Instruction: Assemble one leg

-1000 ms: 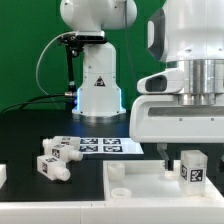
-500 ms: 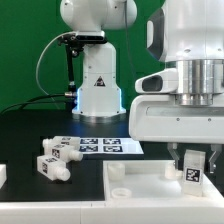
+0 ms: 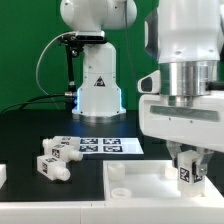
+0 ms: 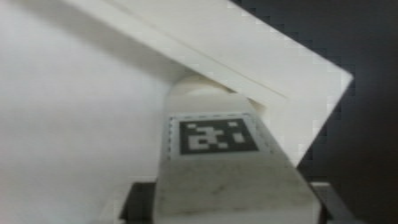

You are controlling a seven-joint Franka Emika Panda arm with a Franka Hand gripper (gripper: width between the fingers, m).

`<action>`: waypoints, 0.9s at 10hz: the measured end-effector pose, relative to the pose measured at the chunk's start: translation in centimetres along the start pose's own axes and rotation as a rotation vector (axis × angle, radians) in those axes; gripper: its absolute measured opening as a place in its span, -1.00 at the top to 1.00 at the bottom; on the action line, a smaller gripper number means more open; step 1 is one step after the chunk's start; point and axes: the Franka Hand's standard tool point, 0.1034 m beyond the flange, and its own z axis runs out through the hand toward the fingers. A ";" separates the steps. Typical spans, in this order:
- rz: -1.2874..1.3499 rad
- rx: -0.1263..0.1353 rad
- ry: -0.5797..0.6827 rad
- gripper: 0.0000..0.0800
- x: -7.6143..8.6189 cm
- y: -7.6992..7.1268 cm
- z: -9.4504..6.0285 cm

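Note:
My gripper [image 3: 190, 165] is shut on a leg [image 3: 189, 172], a chunky white peg with a black-and-white tag. It holds the leg upright over the right part of the wide white square panel [image 3: 140, 195]. In the wrist view the leg [image 4: 222, 160] fills the space between the dark fingers [image 4: 322, 203], its far end at the panel's raised corner rim [image 4: 249, 72]. Whether the leg touches the panel I cannot tell. Several more identical legs [image 3: 55, 158] lie loose on the black table at the exterior view's left.
The marker board [image 3: 110, 146] lies flat behind the panel. The arm's white base [image 3: 98, 92] stands at the back before a green wall. A small white part [image 3: 3, 174] sits at the exterior view's left edge.
The arm has turned and shifted slightly; the held leg has stayed at about the same height and its tag still faces about the same way.

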 end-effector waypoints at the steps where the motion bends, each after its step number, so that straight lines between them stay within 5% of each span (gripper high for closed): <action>1: 0.143 0.004 -0.020 0.29 -0.1 0.0 0.0; 4: 0.229 0.008 -0.033 0.29 -0.2 0.1 0.1; 7: -0.231 -0.020 -0.041 -0.53 -0.8 -0.4 -0.5; 8: -0.314 -0.028 -0.054 -0.53 -1.6 -0.3 -0.6; 9: -0.375 -0.008 -0.043 -0.61 -2.0 -0.4 -0.8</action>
